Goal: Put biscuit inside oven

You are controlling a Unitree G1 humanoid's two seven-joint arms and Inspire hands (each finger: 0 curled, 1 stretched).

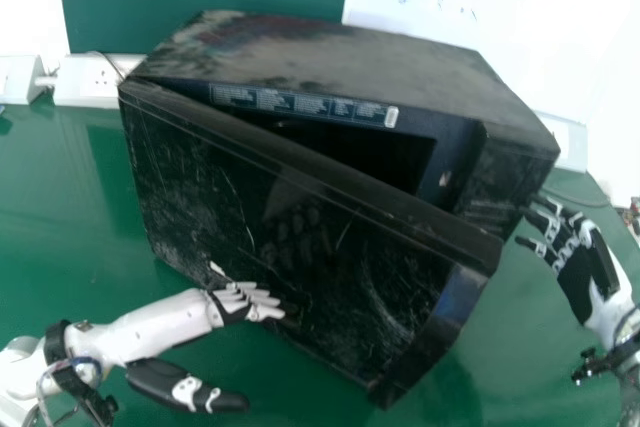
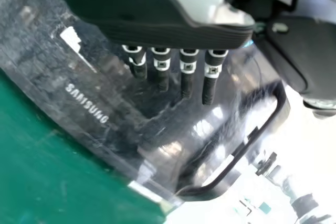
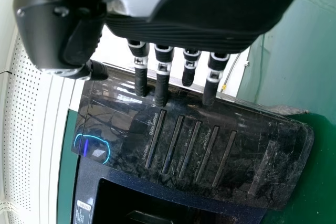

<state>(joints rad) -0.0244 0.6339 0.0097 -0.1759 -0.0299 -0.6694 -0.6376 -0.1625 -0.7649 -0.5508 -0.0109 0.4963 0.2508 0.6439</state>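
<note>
A black oven [image 1: 330, 52] stands on the table with its door [image 1: 300, 237] swung partly open toward me, the dark cavity [image 1: 350, 147] showing behind it. My left hand [image 1: 240, 304] is low in front of the door's outer face, fingers extended; whether they touch it I cannot tell. The left wrist view has the left hand [image 2: 187, 74] over the glossy door [image 2: 126, 103] with its handle [image 2: 247, 153]. At the oven's right side is my right hand [image 1: 577, 272], empty, fingers loosely extended. In the right wrist view the right hand [image 3: 163, 74] is beside the control panel [image 3: 236, 150].
The green table [image 1: 60, 237] surrounds the oven. White sockets [image 1: 95, 82] sit behind its left rear corner, and a white sheet with handwriting [image 1: 480, 17] stands behind it. The door's free lower corner juts toward the table's front, between my hands.
</note>
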